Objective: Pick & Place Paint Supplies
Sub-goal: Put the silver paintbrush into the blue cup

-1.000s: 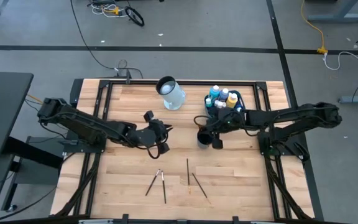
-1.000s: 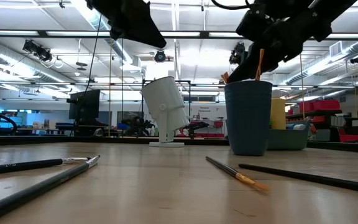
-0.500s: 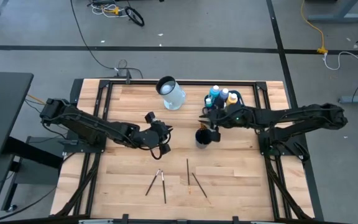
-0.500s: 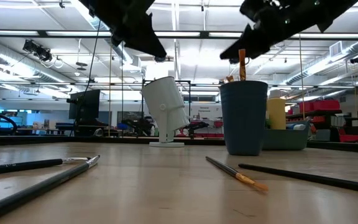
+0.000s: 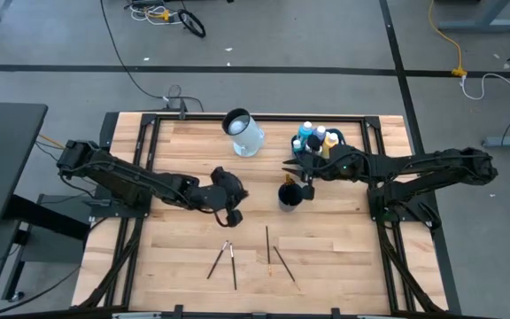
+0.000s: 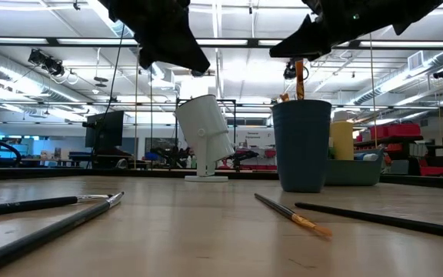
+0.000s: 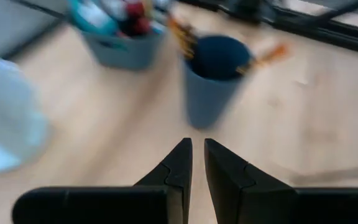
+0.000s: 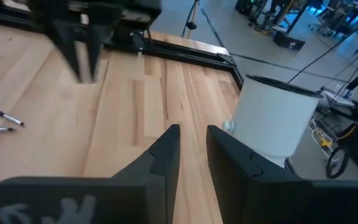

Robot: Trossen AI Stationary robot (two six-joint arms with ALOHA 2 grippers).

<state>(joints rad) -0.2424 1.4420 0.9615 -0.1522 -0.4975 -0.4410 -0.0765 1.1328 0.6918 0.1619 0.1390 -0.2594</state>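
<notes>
Left gripper (image 5: 231, 200): above the table (image 5: 184, 257) left of centre, pointing toward the dark blue cup (image 5: 288, 196); fingers (image 7: 180, 167) nearly together with a thin slit between them; nothing held.
Right gripper (image 5: 290, 165): above the table just behind the dark blue cup; fingers (image 8: 166, 152) a narrow gap apart; nothing between them.
Paint bottles (image 5: 315, 138): white-capped, grouped upright in the teal tub (image 6: 356, 171) at the right rear of the table.
Brushes in cup (image 6: 299, 79): bristle ends stand up out of the dark blue cup.
Loose brushes (image 5: 268, 244): several lying flat on the front of the table, well apart from both grippers.
White jug (image 5: 243, 132): rear centre, left of the tub.
</notes>
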